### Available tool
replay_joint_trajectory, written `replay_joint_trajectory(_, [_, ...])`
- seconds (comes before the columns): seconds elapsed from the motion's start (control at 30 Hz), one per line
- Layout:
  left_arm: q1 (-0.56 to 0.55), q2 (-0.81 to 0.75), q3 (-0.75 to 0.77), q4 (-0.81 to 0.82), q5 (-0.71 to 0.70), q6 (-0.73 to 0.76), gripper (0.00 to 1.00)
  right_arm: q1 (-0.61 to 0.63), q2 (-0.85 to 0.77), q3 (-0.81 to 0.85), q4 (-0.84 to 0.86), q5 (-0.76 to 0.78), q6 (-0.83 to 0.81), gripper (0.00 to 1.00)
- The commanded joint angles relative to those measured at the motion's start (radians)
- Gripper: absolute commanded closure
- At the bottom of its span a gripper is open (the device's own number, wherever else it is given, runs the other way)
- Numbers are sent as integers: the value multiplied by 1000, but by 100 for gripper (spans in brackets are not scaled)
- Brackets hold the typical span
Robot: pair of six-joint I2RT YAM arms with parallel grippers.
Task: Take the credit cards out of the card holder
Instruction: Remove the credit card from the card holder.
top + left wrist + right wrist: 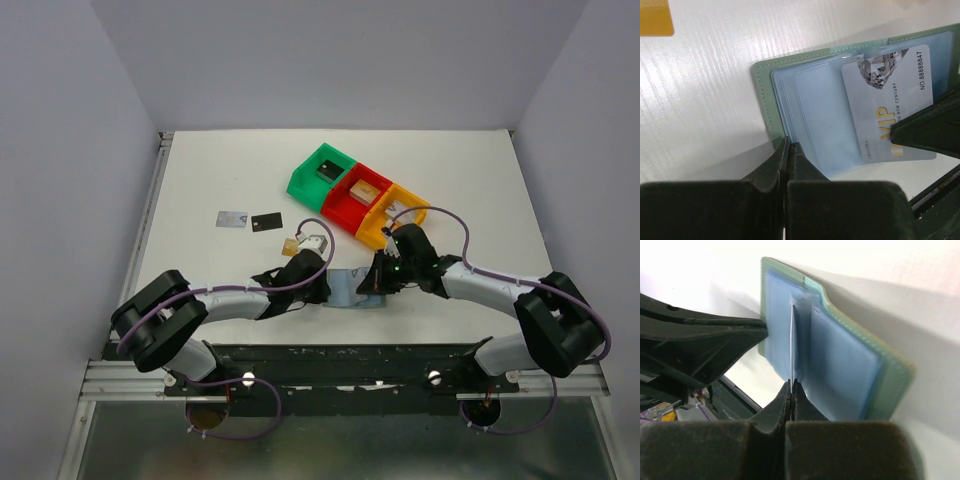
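**One card left in the holder, pinched from both sides**

Top view: the card holder [350, 292] is seen lying open on the table [160, 231] near the front edge, between the two arms. It is met from the left by the left gripper [326, 289] and from the right by the right gripper [370, 287]. Three cards are laid out apart from it. A silver-grey card [232, 219] and a black card [267, 222] lie side by side farther back, and a gold card [291, 245] lies nearer the left arm. A green bin [322, 172], a red bin [357, 195] and an orange bin [392, 215] are ranged in a diagonal row behind.

Left wrist view: the left jaws are pressed together on the holder's near edge, where the green cover and the clear sleeves [815, 110] meet. This grip is judged to anchor the holder so that it is not dragged along when a card is pulled. A silver VIP card [890, 95] is lodged in a sleeve, its lower corner covered by a finger of the right gripper.

Right wrist view: the right jaws are closed tight on a thin pale edge seen end-on. This is taken to be the VIP card, and whether sleeve film is caught with it cannot be told. The card is not yet drawn out.
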Motion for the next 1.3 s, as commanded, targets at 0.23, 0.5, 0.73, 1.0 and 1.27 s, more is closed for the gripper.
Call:
replay_joint_trajectory(0.23, [3,-28,-30,-85,-27,8,100,-4,-113,66,-192,109,-70,100])
replay_joint_trajectory(0.5, [1,-110,-39,-99,-36,0,91,-2,-218,83,-281,125,-107,100])
replay_joint_trajectory(0.73, [1,-246,7,-141,-33,12,43,-2,-313,109,-310,53,-182,100])
replay_joint_trajectory(1.0, [0,-505,29,-206,-35,6,18,-1,-385,123,-281,-183,-286,100])
replay_joint_trajectory(1.27, [17,-850,-122,-74,69,60,12,5,-422,123,-264,-426,-360,100])
